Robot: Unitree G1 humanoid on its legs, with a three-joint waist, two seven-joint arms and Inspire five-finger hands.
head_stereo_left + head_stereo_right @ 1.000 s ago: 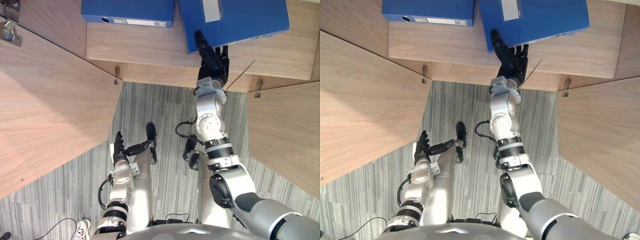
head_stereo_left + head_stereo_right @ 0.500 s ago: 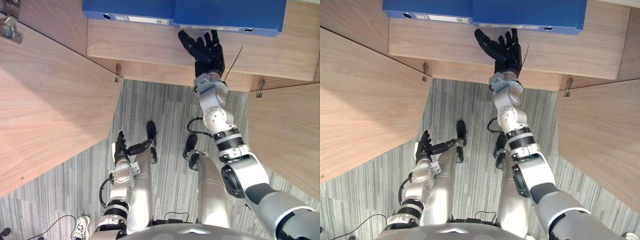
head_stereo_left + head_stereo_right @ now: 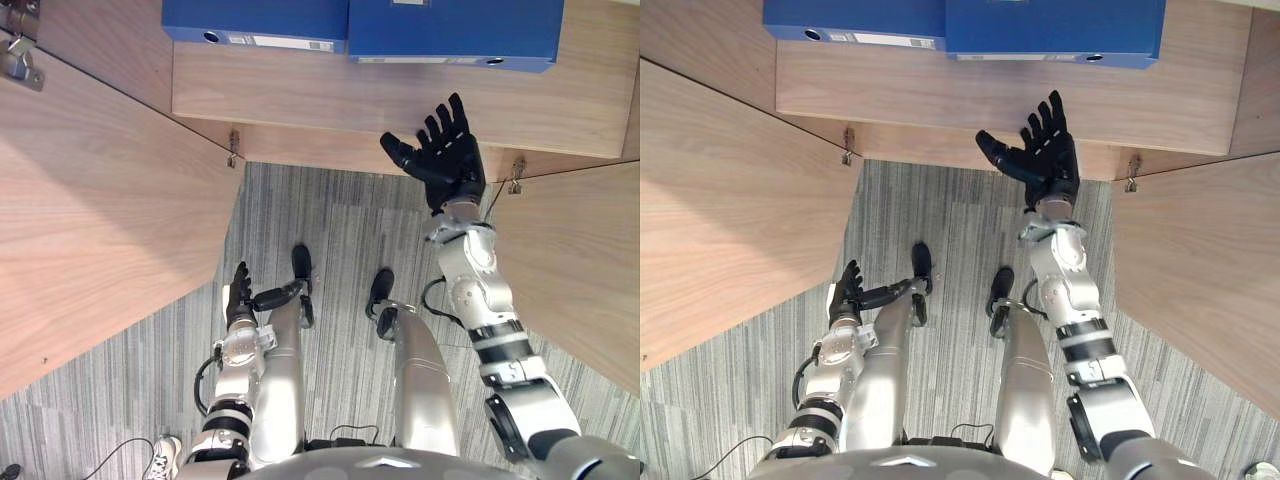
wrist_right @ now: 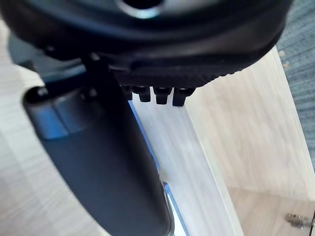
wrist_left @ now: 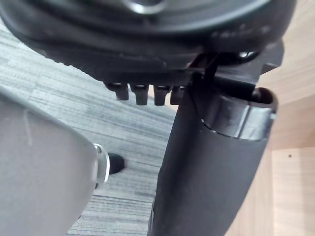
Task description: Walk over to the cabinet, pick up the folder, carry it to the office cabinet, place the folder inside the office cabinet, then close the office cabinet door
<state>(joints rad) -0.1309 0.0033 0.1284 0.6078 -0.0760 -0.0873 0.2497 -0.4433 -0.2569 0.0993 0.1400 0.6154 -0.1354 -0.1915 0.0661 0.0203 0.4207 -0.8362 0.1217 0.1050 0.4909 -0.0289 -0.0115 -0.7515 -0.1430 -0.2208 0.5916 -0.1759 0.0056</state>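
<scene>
Two blue folders lie side by side on the cabinet shelf (image 3: 350, 95), their edges touching. The folder (image 3: 455, 30) on the robot's right sits flat, far in from the shelf's front edge, and is probably the one the task means (it is the nearer to the raised arm). The second folder (image 3: 255, 20) lies to its left.

The right hand (image 3: 445, 160) hovers over the front edge of the shelf, well apart from the folder. Its fingers are spread and straight, its thumb stands out to the side, and it holds nothing. The left hand (image 3: 238, 295) hangs low beside the leg over the carpet (image 3: 330, 230), fingers relaxed and empty too.

Judging from this, fetching, carrying and placing look done, since the folder rests inside and no hand touches it. What is left is to push the folders further in, and then the closing. The left door (image 3: 100, 220) and the right door (image 3: 570, 270) both stand swung wide on their hinges, so each has to be pushed shut. The right hand is near the right door's hinge (image 3: 517, 177), and would have to reach the door's outer face to swing it in.
</scene>
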